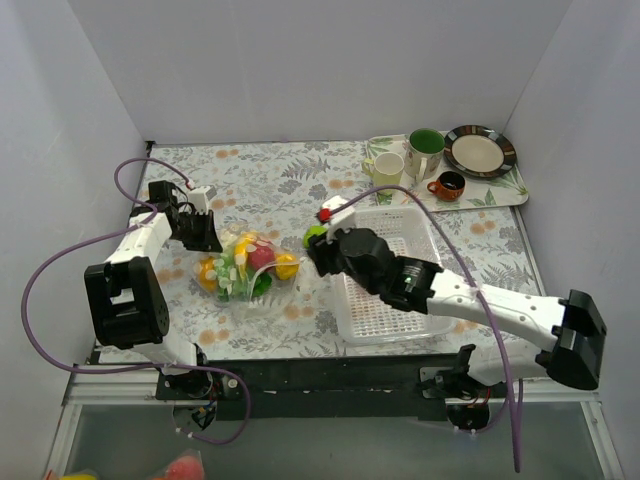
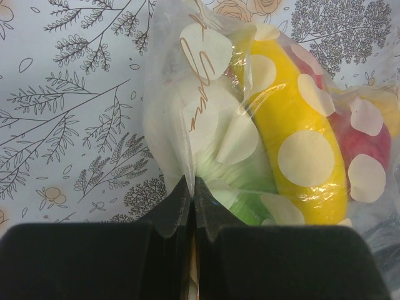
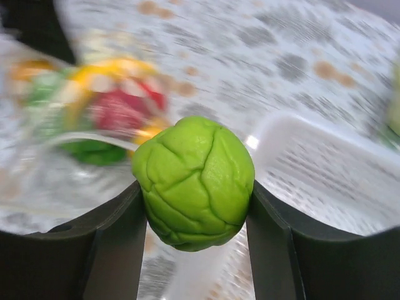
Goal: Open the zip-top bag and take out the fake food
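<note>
The clear polka-dot zip-top bag (image 1: 247,268) lies on the floral tablecloth left of centre, with yellow, red, orange and green fake food inside. My left gripper (image 1: 208,235) is shut on the bag's left edge; in the left wrist view the plastic (image 2: 187,119) is pinched between my fingertips (image 2: 192,185), with the yellow banana (image 2: 299,150) and red fruit (image 2: 369,147) behind it. My right gripper (image 1: 318,243) is shut on a leafy green lettuce ball (image 3: 195,181), held above the table between the bag (image 3: 94,119) and the white basket (image 3: 325,175).
The white perforated basket (image 1: 385,275) stands right of centre, under my right arm. A tray (image 1: 500,190) at the back right holds a cream cup (image 1: 386,167), a green mug (image 1: 425,150), a brown cup (image 1: 448,185) and a plate (image 1: 480,151).
</note>
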Available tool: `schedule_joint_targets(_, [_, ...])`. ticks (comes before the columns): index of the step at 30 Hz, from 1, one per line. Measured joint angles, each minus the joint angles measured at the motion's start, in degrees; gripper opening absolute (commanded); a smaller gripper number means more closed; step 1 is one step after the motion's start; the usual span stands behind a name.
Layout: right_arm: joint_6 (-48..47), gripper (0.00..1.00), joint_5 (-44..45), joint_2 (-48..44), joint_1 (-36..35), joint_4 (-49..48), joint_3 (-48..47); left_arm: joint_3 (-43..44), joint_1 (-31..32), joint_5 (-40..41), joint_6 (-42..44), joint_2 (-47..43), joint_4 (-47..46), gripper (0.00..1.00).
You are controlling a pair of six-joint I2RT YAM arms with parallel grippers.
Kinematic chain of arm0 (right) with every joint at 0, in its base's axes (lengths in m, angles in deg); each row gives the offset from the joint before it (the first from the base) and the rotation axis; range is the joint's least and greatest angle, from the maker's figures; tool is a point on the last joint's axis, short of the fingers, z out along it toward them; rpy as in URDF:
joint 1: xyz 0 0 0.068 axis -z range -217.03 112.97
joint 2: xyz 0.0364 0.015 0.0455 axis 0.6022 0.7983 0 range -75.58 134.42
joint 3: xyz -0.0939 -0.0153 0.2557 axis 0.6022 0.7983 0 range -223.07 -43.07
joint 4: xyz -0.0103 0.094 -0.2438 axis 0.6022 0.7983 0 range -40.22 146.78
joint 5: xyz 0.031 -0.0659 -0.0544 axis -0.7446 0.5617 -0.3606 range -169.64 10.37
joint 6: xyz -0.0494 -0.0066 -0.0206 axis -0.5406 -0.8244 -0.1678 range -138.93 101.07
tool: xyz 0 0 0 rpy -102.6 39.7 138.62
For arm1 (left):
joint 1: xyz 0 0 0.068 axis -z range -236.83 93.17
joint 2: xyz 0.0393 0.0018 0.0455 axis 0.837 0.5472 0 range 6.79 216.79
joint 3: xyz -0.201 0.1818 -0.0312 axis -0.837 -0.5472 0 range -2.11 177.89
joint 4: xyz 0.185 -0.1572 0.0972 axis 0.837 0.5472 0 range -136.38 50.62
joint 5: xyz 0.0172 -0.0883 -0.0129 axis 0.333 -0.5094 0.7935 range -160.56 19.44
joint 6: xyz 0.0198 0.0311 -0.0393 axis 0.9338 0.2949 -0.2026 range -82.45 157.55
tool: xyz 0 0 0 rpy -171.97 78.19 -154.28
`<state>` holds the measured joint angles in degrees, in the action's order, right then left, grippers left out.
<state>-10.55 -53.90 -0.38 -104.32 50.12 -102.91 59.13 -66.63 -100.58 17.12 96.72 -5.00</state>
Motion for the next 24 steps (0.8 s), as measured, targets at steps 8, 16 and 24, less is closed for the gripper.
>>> schedule_joint_targets(8, [8.7,0.29,14.5,-3.3,20.2,14.5,13.1,0.0,0.0,-0.6,-0.7,0.0,0.0,0.0])
schedule_joint_targets(16, [7.6,0.99,18.2,6.6,22.3,20.3,6.1,0.0,0.0,-0.7,-1.0,0.0,0.0,0.0])
schedule_joint_targets(24, [1.6,0.86,25.0,7.5,14.6,19.1,-1.1,0.0,0.0,-0.7,-0.9,0.0,0.0,0.0])
